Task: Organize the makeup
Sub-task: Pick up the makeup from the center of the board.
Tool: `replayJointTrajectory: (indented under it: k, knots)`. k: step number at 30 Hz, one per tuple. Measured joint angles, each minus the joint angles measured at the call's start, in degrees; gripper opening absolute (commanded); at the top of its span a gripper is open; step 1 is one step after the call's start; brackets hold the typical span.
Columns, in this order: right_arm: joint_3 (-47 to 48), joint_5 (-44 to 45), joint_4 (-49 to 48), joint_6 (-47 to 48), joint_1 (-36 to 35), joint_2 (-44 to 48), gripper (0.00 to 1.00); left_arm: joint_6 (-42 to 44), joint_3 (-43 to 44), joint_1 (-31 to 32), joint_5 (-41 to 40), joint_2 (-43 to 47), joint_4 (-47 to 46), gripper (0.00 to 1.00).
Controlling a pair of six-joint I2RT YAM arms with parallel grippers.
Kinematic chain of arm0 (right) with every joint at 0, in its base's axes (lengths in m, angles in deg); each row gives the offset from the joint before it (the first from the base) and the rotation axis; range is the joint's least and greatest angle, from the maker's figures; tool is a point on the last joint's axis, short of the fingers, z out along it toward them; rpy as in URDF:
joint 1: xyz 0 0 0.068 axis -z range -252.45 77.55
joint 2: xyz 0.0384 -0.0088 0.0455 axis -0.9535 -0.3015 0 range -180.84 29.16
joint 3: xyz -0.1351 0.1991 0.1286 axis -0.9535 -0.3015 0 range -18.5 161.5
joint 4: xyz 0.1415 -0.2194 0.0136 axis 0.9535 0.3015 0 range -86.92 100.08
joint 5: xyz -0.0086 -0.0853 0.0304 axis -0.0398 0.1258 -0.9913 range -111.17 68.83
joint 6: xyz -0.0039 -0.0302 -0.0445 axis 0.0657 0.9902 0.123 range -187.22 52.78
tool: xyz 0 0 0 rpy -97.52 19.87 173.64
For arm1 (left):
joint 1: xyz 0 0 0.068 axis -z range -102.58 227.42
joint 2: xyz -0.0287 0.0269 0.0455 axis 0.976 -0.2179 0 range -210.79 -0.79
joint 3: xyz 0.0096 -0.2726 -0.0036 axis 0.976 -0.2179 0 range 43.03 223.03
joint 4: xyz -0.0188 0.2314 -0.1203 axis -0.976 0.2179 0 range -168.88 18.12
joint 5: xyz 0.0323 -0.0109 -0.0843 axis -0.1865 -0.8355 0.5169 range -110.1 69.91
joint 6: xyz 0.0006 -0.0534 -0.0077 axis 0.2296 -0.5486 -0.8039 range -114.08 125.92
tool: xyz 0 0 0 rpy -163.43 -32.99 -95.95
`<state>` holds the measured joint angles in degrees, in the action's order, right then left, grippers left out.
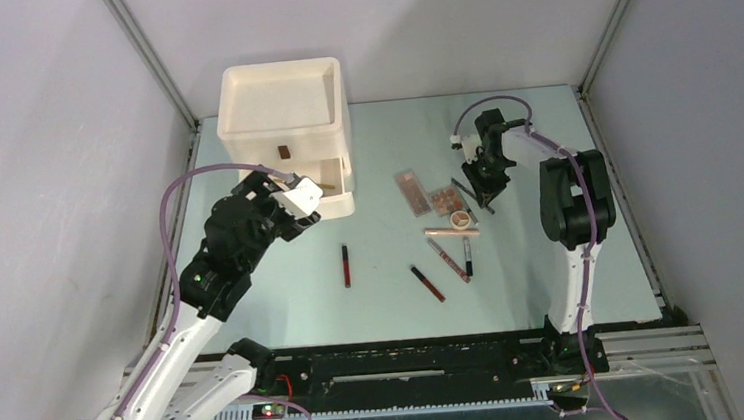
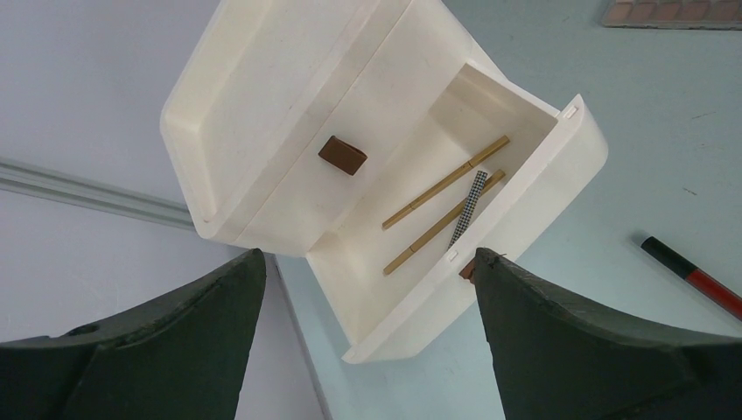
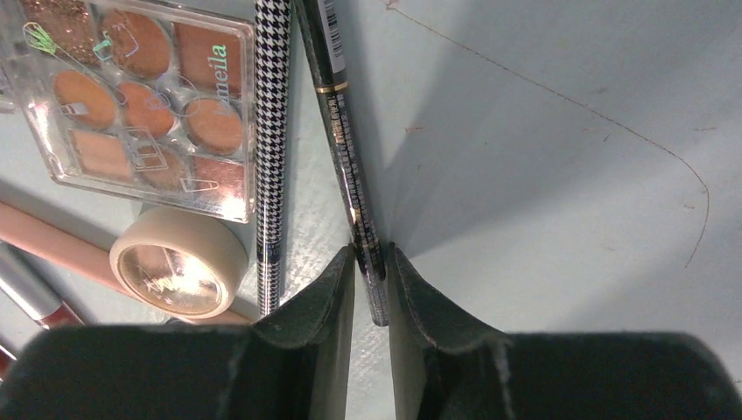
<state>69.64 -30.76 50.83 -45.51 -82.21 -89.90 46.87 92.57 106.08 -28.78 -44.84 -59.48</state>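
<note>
light: bright, even | shadows: soft | glare: palette (image 3: 140, 96) lid | focus: mostly sharp

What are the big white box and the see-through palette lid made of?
The box looks like matte cream plastic, smooth with moulded rounded corners. The palette lid seems to be clear glossy plastic: light glints on it and the colour pans show through.

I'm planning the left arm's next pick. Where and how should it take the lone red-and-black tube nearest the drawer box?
Grip the tube at mid-length. Come straight down from above and squeeze across its narrow width. It lies flat and alone, with bare table along both long sides, so a top-down pinch there should meet nothing else.
</note>
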Motion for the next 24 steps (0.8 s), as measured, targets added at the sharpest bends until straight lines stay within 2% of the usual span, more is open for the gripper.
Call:
replayJointTrajectory:
  k: [5,10,14,18,24]
  knots:
    - [-1.6,1.6,-1.8,0.1,-0.4,0.9,0.17,0.0,0.0,0.0,0.0,0.3,0.0,0.94]
    - [-3.1,2.8,-3.5,0.0,0.0,2.4,0.0,-1.1,0.0,0.0,0.2,0.3,0.0,0.98]
    - [-3.1,1.3,-3.6,-1.1,2.2,6.3,0.0,-4.6,0.0,0.0,2.3,0.5,-0.2,1.0]
    - [-3.1,-5.7,-4.5,-3.3,4.5,17.5,0.0,-10.5,0.1,0.0,7.5,0.6,-1.4,1.0]
    - [-1.7,-27.1,-10.6,-9.2,5.1,36.1,0.0,-22.6,3.7,0.0,20.1,-3.2,-3.0,1.0]
